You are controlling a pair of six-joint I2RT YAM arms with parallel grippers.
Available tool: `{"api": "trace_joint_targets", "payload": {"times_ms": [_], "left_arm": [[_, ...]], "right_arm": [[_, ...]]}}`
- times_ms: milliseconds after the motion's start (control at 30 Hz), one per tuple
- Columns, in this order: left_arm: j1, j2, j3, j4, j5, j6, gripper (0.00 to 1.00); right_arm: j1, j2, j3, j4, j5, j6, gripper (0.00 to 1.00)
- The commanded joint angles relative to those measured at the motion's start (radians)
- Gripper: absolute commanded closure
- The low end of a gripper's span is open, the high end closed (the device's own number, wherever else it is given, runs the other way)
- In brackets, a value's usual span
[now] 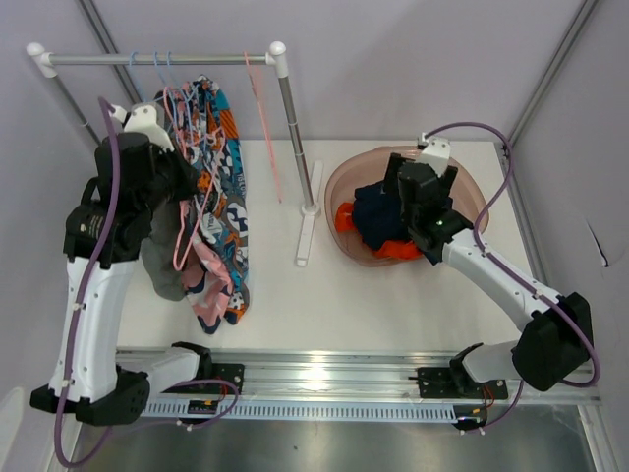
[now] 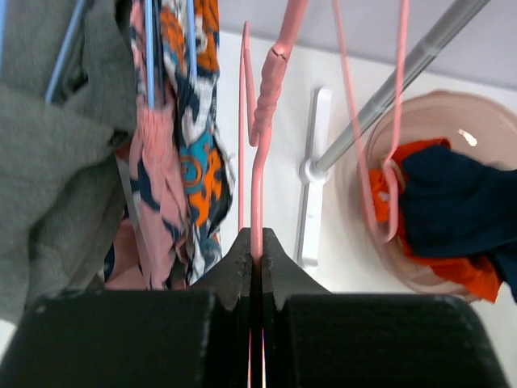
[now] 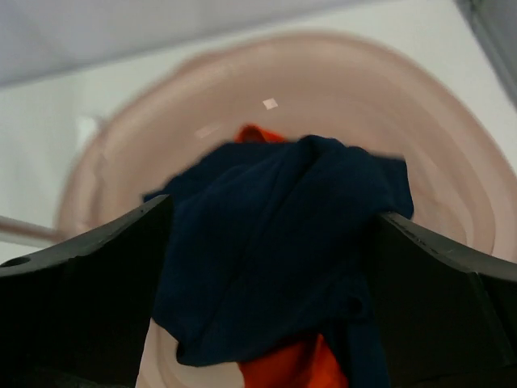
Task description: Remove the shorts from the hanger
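My left end effector (image 2: 256, 245) clenched on pink hanger (image 2: 258, 174); patterned shorts (image 2: 196, 153) hang just left in frame, long axis vertical.

Nothing readable shows in any view. The small pale patch (image 3: 270, 103) on the far inner wall of the basin (image 3: 452, 137), ahead of the right gripper (image 3: 271, 212), is blank (sticker or glint, it cannot be told). The print on the patterned cloth (image 2: 202, 166), up and to the left of the left gripper (image 2: 256, 242), is rings and blotches, no letters. The dark strip (image 1: 201, 404) on the rail (image 1: 324, 391), back behind both grippers at the arm bases, is too small to read.
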Motion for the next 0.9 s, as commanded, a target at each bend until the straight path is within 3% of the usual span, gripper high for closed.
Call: {"api": "trace_joint_targets", "payload": {"times_ms": [0, 300, 567, 733, 867], "left_arm": [[0.004, 0.061, 0.148, 0.024, -0.028, 0.035, 1.0], [0.004, 0.21, 0.271, 0.083, 0.027, 0.033, 1.0], [0.002, 0.437, 0.433, 0.156, 0.055, 0.036, 1.0], [-0.025, 0.558, 0.588, 0.124, 0.058, 0.016, 1.0], [-0.086, 0.58, 0.547, 0.134, 0.026, 0.016, 1.0]], "right_arm": [[-0.03, -0.027, -0.069, -0.117, -0.046, 0.205, 0.01], [0.005, -0.276, -0.299, -0.205, -0.075, 0.337, 0.01], [0.071, -0.573, -0.423, -0.292, -0.094, 0.396, 0.0], [0.085, -0.65, -0.463, -0.309, -0.094, 0.393, 0.01], [0.085, -0.65, -0.465, -0.323, -0.075, 0.376, 0.01]]}}
